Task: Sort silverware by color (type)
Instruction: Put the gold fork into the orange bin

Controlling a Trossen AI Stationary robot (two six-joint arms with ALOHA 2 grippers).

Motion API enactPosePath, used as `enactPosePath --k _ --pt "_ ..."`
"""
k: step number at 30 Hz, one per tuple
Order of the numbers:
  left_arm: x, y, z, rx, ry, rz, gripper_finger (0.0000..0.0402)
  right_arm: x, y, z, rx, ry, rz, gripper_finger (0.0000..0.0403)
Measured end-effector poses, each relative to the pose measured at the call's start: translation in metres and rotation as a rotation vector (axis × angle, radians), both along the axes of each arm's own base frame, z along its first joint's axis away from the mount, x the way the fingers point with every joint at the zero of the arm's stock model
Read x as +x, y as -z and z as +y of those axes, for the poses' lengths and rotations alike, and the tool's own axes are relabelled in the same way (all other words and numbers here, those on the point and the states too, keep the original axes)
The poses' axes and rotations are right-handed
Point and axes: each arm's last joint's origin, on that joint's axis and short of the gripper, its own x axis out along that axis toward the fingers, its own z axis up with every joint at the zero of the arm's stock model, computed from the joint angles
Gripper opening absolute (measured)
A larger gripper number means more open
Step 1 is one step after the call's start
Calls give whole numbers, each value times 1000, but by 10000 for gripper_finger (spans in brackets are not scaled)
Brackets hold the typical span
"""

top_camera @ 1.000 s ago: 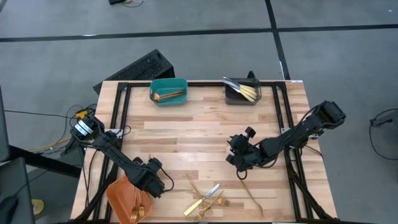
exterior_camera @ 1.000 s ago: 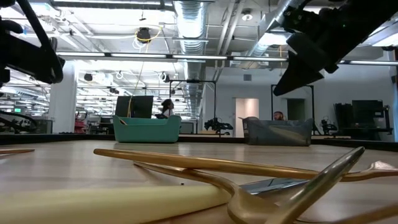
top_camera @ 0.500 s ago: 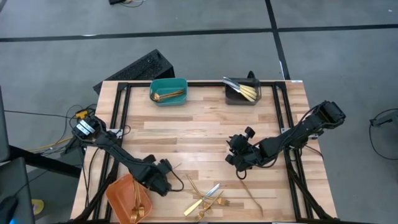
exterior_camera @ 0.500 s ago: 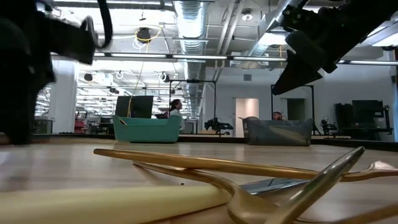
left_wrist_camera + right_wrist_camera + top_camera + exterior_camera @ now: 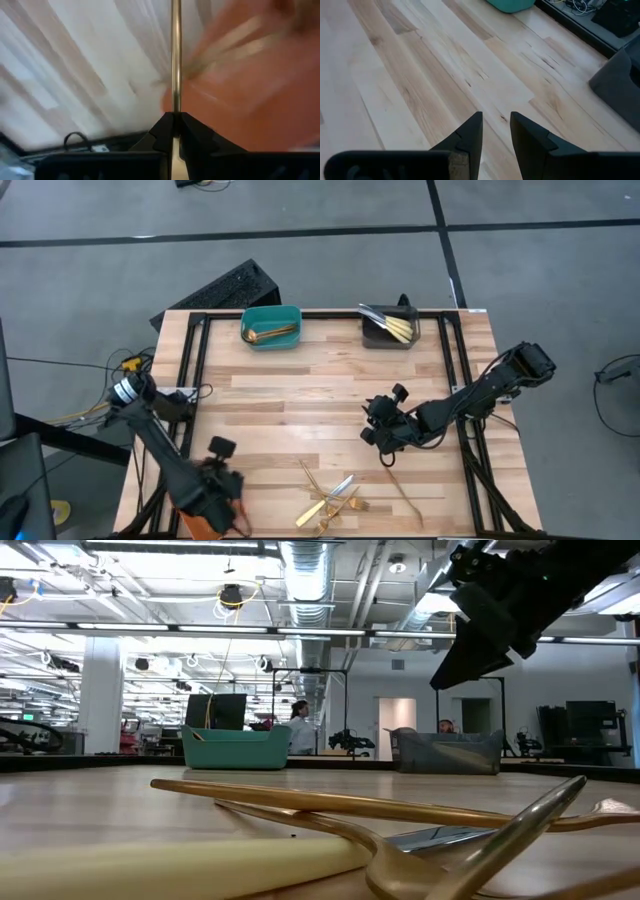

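My left gripper (image 5: 216, 498) is at the table's near left corner, over an orange bin (image 5: 260, 100), and is shut on a slim gold piece of silverware (image 5: 175, 60). The view is blurred, so I cannot tell its type. More gold silverware lies in a pile (image 5: 330, 498) near the front edge, with one piece (image 5: 403, 488) apart to its right. These pieces also show close up in the low view (image 5: 330, 805). My right gripper (image 5: 378, 436) hovers over the table right of centre. Its fingers (image 5: 496, 131) are open with nothing between them. My left gripper pinches the gold piece's slim handle (image 5: 175, 107) between its two fingertips. The handle runs straight out from the fingers, along them, and its far end leaves the picture. It is carried above the orange bin and the table edge.
A teal bin (image 5: 271, 326) with gold pieces stands at the far edge, left of centre. A dark grey bin (image 5: 390, 328) with more pieces is to its right. Bare wood lies between the bins and the pile. People and equipment show in the room beyond the table.
My left gripper reached down beside the orange bin. It then swung back toward the near left corner, turning about, and now carries a gold piece over the orange bin. The arm has left the low view.
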Motion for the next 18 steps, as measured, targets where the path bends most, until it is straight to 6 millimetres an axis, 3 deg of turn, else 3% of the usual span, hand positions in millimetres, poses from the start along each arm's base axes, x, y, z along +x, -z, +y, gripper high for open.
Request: enactPosePath --k 4,12,18 --pt "-9 0 -8 -79 126 81 16 1 0 -3 3 12 -4 125" --pt "-14 0 -12 -174 126 201 17 5 0 -9 45 10 -1 125" --pt "-13 8 -15 -190 98 169 20 6 -1 -8 48 10 -9 125"
